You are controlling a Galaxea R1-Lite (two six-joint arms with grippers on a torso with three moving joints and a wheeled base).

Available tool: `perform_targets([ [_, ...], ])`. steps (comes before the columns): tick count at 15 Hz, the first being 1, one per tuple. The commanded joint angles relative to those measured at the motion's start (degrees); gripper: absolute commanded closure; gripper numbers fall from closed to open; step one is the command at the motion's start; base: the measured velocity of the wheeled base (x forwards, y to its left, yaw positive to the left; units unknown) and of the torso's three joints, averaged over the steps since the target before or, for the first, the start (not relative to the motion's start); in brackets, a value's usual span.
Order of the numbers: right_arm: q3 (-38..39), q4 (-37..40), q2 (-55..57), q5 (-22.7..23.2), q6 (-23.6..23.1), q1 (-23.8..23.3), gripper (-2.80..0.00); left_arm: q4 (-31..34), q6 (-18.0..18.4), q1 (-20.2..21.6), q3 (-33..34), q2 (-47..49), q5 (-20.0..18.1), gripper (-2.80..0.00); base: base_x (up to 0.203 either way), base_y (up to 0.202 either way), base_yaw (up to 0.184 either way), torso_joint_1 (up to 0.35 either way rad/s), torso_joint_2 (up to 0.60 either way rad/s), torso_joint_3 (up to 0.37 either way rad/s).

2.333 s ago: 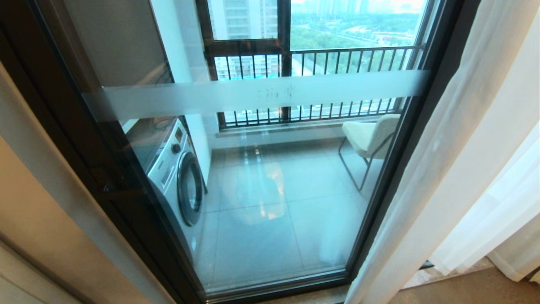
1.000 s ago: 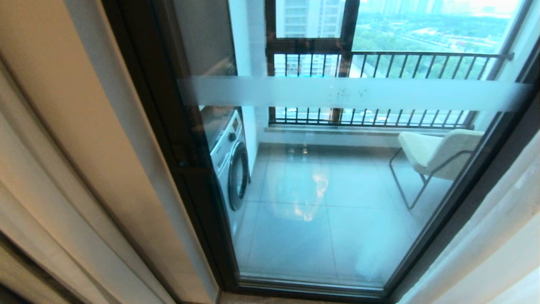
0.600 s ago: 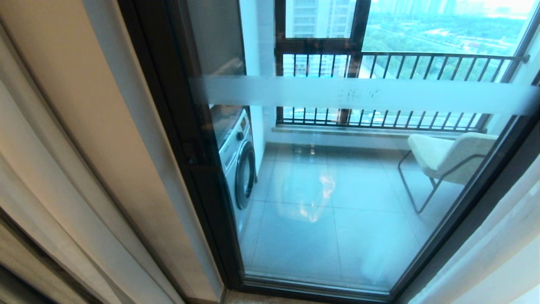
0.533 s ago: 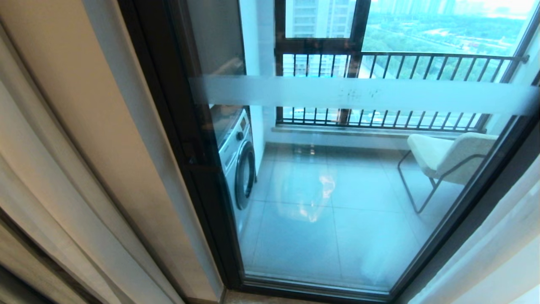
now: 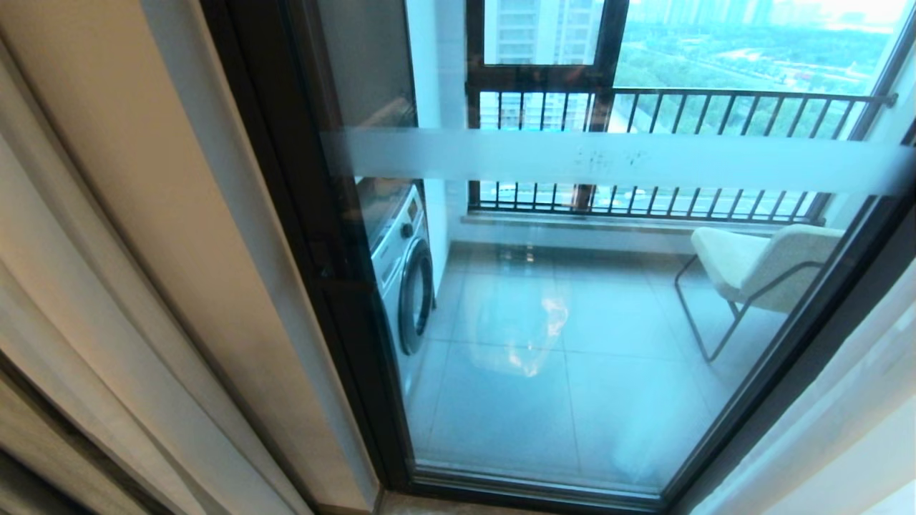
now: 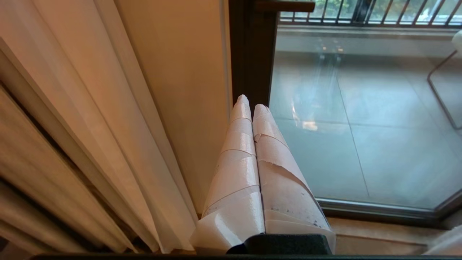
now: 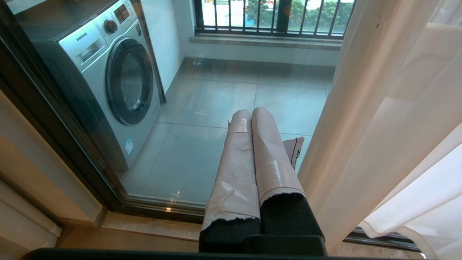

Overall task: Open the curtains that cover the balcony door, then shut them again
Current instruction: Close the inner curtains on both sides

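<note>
View has swung left and settled: balcony door (image 5: 572, 300) bare, curtains (image 5: 143, 286) parted; left end effector (image 6: 252, 108) and right end effector (image 7: 249, 115) pressed together, closing comes next.

The washing machine (image 7: 108, 79) carries the brand name "SAMSUNG" on its detergent drawer panel. Faint marks on the door's frosted band (image 5: 608, 159) are illegible.

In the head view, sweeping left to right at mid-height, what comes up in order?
Left curtain → dark door frame → washing machine → bare balcony floor → chair → right curtain.
</note>
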Motion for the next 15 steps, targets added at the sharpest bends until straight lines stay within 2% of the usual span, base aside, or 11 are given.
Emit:
perform_targets([
  [1, 0.0, 0.0, 0.1, 0.0, 0.0, 0.0, 0.00, 0.2, 0.0, 0.0, -0.4, 0.0, 0.1, 0.00, 0.000, 0.000, 0.000, 0.000, 0.00, 0.000],
  [8, 0.0, 0.0, 0.1, 0.0, 0.0, 0.0, 0.00, 0.2, 0.3, 0.0, -0.2, 0.0, -0.6, 0.00, 0.000, 0.000, 0.000, 0.000, 0.00, 0.000],
  [11, 0.0, 0.0, 0.1, 0.0, 0.0, 0.0, 0.00, 0.8, 1.8, 0.0, -0.6, 0.0, -1.8, 0.00, 0.000, 0.000, 0.000, 0.000, 0.00, 0.000],
  [15, 0.0, 0.0, 0.1, 0.0, 0.0, 0.0, 0.00, 3.5, 1.4, 0.0, -3.6, 0.4, -0.1, 0.00, 0.000, 0.000, 0.000, 0.000, 0.00, 0.000],
])
